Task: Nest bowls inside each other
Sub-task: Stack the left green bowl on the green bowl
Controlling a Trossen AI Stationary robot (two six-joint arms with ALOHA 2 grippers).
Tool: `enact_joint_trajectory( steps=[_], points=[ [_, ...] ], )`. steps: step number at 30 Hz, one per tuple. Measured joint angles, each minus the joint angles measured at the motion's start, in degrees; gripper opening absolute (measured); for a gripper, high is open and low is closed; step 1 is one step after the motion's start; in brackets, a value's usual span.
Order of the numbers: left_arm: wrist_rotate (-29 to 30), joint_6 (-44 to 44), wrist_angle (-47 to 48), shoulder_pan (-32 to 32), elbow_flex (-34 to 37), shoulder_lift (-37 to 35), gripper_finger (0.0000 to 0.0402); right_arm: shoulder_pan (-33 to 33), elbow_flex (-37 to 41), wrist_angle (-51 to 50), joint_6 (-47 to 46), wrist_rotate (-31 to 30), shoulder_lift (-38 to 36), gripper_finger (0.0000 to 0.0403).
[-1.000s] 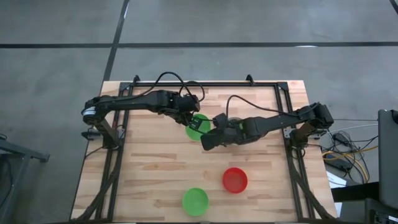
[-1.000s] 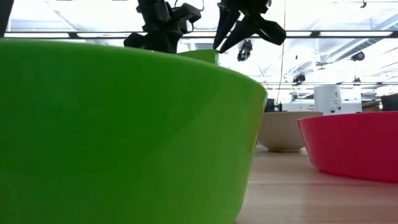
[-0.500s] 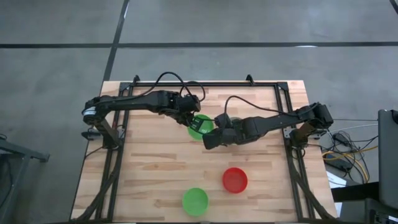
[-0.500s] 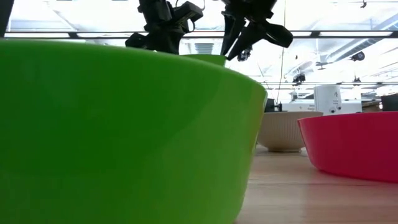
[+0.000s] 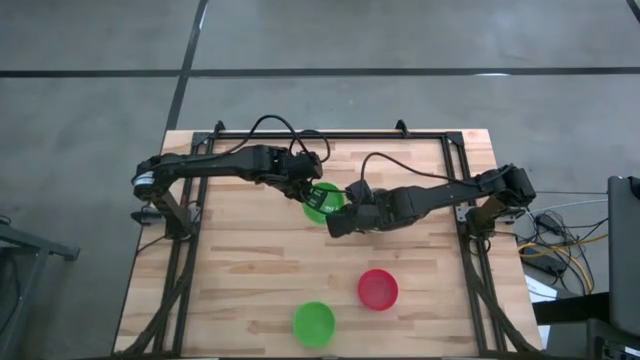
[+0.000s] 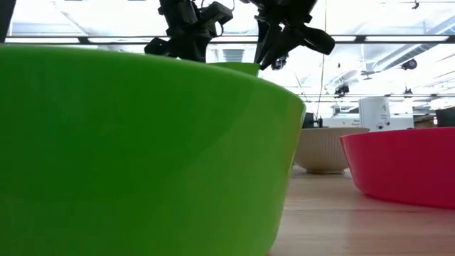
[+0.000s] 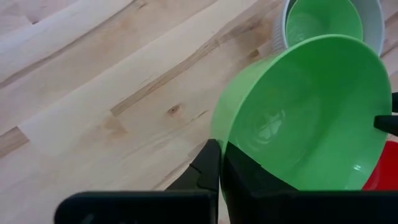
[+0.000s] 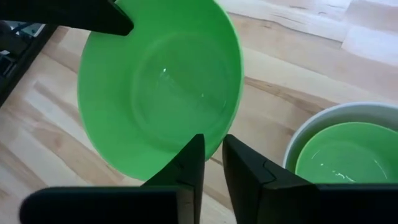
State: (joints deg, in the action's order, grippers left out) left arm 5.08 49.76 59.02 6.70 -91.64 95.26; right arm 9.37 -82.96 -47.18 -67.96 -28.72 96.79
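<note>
Left claw (image 7: 219, 163) is pinched on the rim of a bright green bowl (image 5: 321, 201), holding it tilted above the worktop (image 5: 240, 270) a little toward twelve o'clock from the centre in the high view. Right claw (image 8: 212, 157) straddles the opposite rim of that same bowl, one finger inside and one outside; whether it is pressing the rim cannot be told. Just toward three o'clock of the held bowl, mostly hidden under the right arm in the high view, a pale grey-white bowl (image 8: 323, 127) stands on the worktop with a second green bowl (image 8: 348, 158) nested inside it. A red bowl (image 5: 378, 288) sits toward five o'clock of the worktop's centre, and a third green bowl (image 5: 313, 323) lies near six o'clock, close to the worktop's edge, well apart from both arms.
</note>
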Motion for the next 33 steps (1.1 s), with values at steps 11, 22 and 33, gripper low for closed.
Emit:
enact_joint_trajectory(
  steps=[11,22,33],
  points=[
    [-0.07,-0.17,0.07,0.00,0.02,0.00,0.0007,-0.07,0.04,-0.04,0.46,-1.14,0.04,0.0012],
    [-1.18,-0.31,0.00,-0.04,0.02,-0.07,0.0030,-0.08,0.09,-0.04,0.76,-1.69,0.02,0.0010],
    [-1.07,-1.08,-0.33,-0.04,0.02,-0.07,0.0055,-0.05,0.09,0.11,1.09,-1.48,0.02,0.0010]
  ],
)
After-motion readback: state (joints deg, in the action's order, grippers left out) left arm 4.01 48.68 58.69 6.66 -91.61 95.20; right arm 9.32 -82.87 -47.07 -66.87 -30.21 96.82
